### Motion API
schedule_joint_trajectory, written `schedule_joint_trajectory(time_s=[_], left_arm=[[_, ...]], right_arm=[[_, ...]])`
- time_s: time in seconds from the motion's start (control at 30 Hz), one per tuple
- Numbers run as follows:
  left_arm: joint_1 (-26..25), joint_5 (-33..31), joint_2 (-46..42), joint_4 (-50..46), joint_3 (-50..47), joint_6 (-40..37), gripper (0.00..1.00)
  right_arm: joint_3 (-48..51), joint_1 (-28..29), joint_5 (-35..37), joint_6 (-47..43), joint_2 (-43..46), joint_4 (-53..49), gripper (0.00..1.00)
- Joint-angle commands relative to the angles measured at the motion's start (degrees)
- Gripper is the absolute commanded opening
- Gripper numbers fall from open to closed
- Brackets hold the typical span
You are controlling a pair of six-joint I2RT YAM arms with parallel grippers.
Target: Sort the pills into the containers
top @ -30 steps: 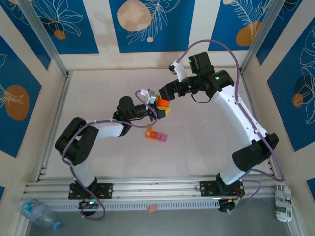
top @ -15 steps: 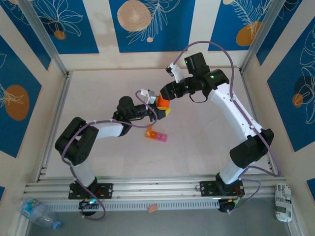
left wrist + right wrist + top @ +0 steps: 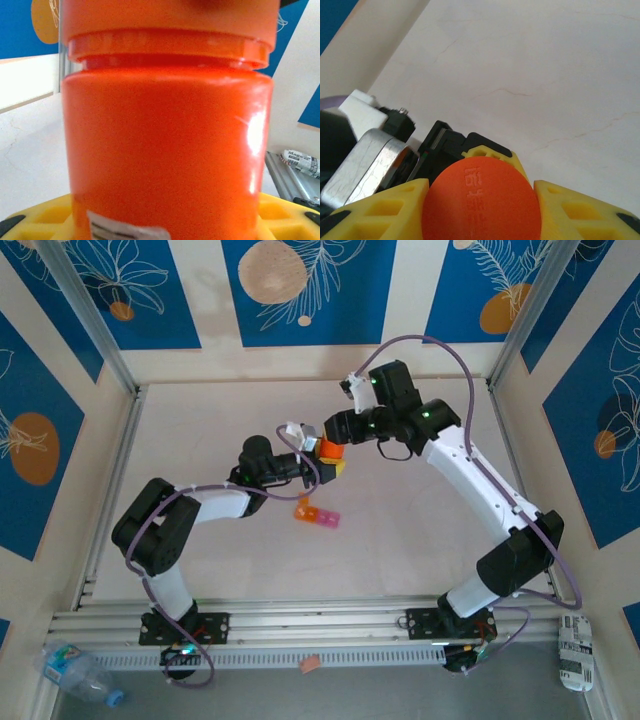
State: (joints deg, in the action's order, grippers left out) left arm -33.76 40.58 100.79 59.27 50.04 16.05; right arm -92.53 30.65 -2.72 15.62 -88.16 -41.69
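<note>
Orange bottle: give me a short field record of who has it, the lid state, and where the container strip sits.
bottle: orange bottle, held between both arms
left claw: shut on the bottle's body
right claw: shut on the cap, from above
cap: on the bottle
container strip: lying on the table, nearer the arm bases than the bottle, untouched
</note>
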Motion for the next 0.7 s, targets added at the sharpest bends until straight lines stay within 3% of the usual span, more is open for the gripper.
schedule_joint_trajectory(time_s=[0.0,0.17,0.43,0.53,0.67], left_arm=[[-0.21,-6.69,-3.92,6.44,1.64,-1.51,0.0],[-0.22,-7.58,-4.09,5.38,1.81,-2.72,0.0],[-0.15,-7.63,-3.57,5.94,0.94,-2.7,0.0],[-0.1,-7.59,-3.26,6.12,0.76,-2.69,0.0],[-0.15,-7.23,-3.04,5.96,0.58,-2.6,0.0]], right_arm=[[3.33,5.79,5.12,13.27,-0.87,-3.83,0.37],[3.67,10.69,12.89,17.78,-2.34,-4.14,0.38],[-1.28,10.29,13.08,16.16,-3.25,-6.95,0.41],[-4.66,8.37,10.99,15.55,-3.33,-8.33,0.48],[-9.94,5.04,6.89,14.82,-3.18,-10.13,0.63]])
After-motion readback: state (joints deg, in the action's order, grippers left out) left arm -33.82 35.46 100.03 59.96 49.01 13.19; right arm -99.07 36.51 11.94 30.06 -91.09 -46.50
